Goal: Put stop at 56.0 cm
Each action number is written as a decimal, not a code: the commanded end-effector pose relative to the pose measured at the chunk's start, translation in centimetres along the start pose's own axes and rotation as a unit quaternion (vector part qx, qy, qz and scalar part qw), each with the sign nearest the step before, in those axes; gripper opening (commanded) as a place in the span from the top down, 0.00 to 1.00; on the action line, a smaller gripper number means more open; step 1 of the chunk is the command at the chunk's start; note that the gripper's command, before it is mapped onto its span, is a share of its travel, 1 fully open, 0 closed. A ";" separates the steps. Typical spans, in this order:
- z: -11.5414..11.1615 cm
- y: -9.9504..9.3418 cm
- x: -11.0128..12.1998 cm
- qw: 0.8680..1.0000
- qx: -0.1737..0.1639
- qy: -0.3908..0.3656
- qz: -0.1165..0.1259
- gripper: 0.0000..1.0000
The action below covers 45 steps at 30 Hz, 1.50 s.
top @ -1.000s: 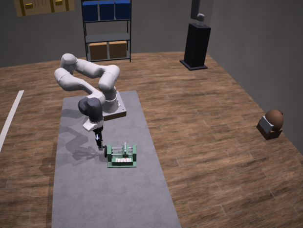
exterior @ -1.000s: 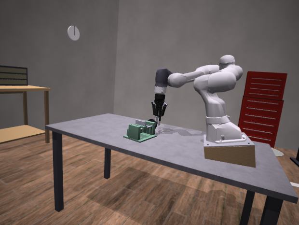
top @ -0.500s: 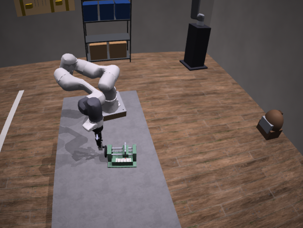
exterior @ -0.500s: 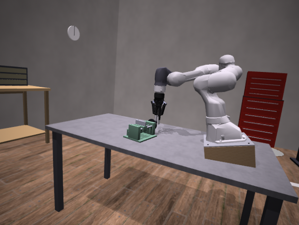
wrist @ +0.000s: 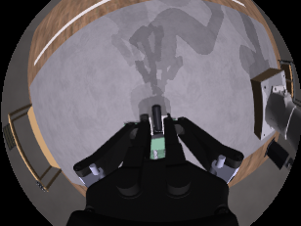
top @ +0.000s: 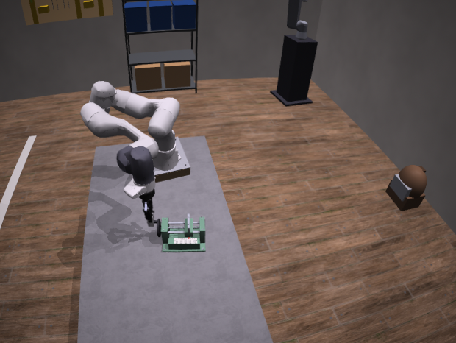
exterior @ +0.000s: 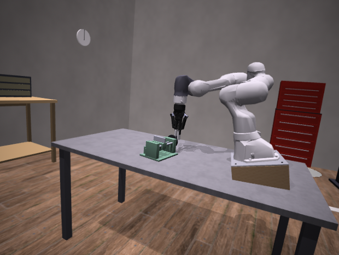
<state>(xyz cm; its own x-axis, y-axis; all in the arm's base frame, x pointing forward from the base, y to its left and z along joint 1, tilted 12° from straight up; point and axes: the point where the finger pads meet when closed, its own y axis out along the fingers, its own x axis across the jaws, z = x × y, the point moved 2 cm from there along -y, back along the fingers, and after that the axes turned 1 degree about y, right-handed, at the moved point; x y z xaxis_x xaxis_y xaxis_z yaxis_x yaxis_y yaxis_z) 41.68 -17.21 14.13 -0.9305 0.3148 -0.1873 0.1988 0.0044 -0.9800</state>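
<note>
Clearly, the gripper has the handwheel's handle

Brands: none can be read. The pale scale on the green fixture carries marks too small to read, so the stop's setting cannot be told.

One handwheel sits at the fixture's end, outside two upright end blocks. Between them, the single stop stands nearer the block away from the wheel. The gripper points down, its fingers pinching the dark handle. Three blue bins and two brown boxes fill a rack.

Tabletop shows between fixture and both long edges, and stretches on past it, away from the arm's base.
</note>
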 end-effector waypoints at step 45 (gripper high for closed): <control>-0.1 2.9 -4.4 1.000 -0.002 0.000 0.006 0.96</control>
<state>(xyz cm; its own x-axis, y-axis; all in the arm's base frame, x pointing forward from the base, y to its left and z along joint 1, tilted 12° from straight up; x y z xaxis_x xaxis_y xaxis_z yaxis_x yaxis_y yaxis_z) 46.26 -18.51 12.75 -0.9293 0.3111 -0.1990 0.2109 0.0046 -0.9775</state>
